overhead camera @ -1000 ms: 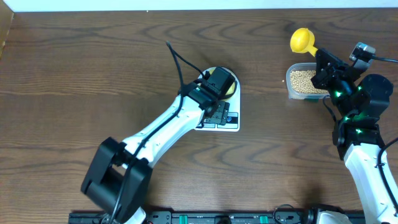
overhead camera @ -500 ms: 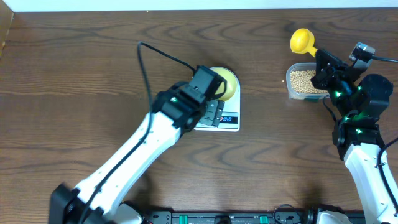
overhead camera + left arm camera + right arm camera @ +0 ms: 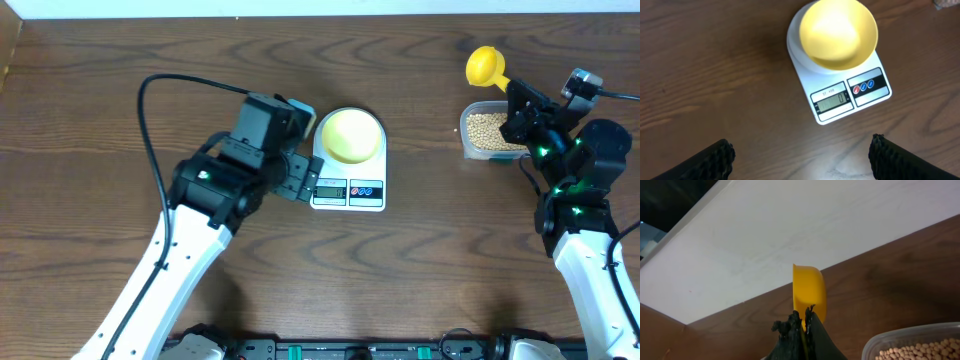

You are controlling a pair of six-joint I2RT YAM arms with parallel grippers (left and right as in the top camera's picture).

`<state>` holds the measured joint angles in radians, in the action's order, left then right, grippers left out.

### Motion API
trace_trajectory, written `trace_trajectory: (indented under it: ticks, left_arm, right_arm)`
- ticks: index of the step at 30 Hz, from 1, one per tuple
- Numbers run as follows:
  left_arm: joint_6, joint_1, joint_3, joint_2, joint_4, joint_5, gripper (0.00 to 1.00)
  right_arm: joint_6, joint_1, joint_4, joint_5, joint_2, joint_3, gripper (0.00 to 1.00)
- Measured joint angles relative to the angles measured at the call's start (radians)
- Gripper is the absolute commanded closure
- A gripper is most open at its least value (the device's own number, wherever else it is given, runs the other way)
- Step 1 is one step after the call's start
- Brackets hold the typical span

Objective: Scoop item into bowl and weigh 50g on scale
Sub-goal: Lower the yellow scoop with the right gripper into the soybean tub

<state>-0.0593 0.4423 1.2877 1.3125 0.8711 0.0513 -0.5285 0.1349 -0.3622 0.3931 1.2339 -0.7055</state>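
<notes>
So the scale sits about mid-worktop, display and three buttons along its near edge, and the pale-yellow bowl is parked right on its weighing plate. In the left wrist view the bowl's inside is just plain yellow, and the display looks like it reads zero (it's tiny, so don't quote me).

The left pincer has its jaws spread wide with nothing between them. From overhead it hangs just beside the scale's left edge, and its camera looks down at bowl and scale with only the two dark fingertips poking in at the bottom corners.

The beans are all over on the right, in a clear plastic tub, well apart from the scale. The right pincer is clamped tight on the handle of the bright yellow scoop — the cup end sticks out past the tub's far side, toward the back edge of the worktop. In the right wrist view the cup shows edge-on, turned on its side, with a corner of the tub and some beans low on the right. Can't tell whether anything's in the scoop.
</notes>
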Motion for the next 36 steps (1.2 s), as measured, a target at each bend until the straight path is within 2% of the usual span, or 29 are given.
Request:
trace_trajectory:
  ticks: [11,20,36]
  left_arm:
    - [-0.030,-0.009,0.000,0.000,0.015,0.039,0.12]
    - [-0.175,-0.009,0.000,0.000,0.036,0.187,0.12]
    - [-0.208,-0.009,0.000,0.000,0.046,0.209,0.12]
  right_arm:
    - [0.000,0.000,0.019,0.000,0.000,0.000,0.99]
    - [0.021,0.000,0.021,0.000,0.000,0.000,0.99]
    - [0.033,0.000,0.026,0.020,0.000,0.000,0.99]
